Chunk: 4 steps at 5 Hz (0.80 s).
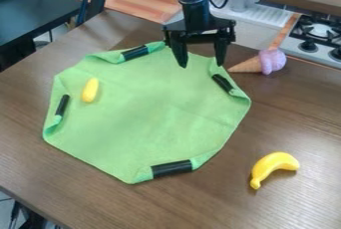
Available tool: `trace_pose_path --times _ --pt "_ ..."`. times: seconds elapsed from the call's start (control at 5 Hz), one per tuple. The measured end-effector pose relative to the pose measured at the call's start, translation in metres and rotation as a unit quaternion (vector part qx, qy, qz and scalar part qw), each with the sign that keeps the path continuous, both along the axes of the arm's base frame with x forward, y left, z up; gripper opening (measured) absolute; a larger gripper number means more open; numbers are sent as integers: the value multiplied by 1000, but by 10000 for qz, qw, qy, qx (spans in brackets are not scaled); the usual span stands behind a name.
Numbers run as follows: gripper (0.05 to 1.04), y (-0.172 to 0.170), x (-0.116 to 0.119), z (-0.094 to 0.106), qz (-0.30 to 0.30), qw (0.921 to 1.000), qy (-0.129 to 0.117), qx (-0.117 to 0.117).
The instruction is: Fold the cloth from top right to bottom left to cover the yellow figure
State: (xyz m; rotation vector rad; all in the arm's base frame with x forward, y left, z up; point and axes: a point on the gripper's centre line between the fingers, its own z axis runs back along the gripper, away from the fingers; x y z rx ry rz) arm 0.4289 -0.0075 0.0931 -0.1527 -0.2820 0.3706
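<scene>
Matt cloth (pixel 143 116), smooth wood-look table (pixel 206 203).
Black strips (pixel 172 169) on cloth: slight sheen. Banana (pixel 271 166): glossy, plastic-looking. Ice-cream scoop (pixel 272 60): rough-looking.

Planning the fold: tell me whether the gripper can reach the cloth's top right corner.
Probably yes: the open gripper hangs close by and nothing covers that corner; the toy cone lies beside it.

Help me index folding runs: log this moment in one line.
cloth: spread, fold not made; gripper: open, at cloth's far edge; yellow figure: on cloth, uncovered; banana: on table, off cloth
</scene>
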Motion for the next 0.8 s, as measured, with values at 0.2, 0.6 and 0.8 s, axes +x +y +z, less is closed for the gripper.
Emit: trace_pose_path --times 0.2,0.6,0.8 --pt "1000 -1 -2 -16 18 9998 202 -5" --pt "1000 -36 13 -39 152 9996 192 -124" --pt "1000 -38 18 -46 266 9994 145 -188"
